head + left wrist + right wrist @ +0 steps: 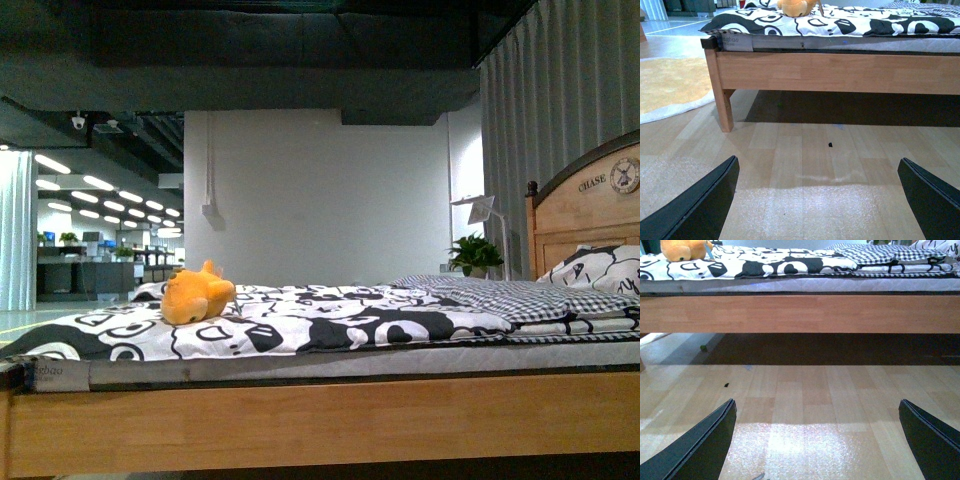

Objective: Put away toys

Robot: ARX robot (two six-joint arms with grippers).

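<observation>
Facing the bed, we see its wooden side rail run across all three views, with bare floor in front of it. A black-and-white cover lies over the mattress, and a checked blanket lies folded toward the headboard end.

The plush sits on the cover near the foot end, on our left side and well apart from the blanket. Each wrist view shows only part of it, beyond the rail.

We judge it light and soft. It should squash under pressure instead of resisting, nothing on it can break, and its fabric should give the gripper good friction. The rounded body is the place to take hold, across its middle, with the jaws set wide and then closed until the stuffing firms up. The small pointed tips on top look too thin and floppy to carry it, and they would probably fold and slide out. The cover beneath is loose, so a low grasp might pinch it along with the toy.

The left gripper has its jaws wide apart with nothing between them. It is low over the floor and well short of the plush. The right gripper is likewise spread and empty, and it points at the rail further toward the headboard.
</observation>
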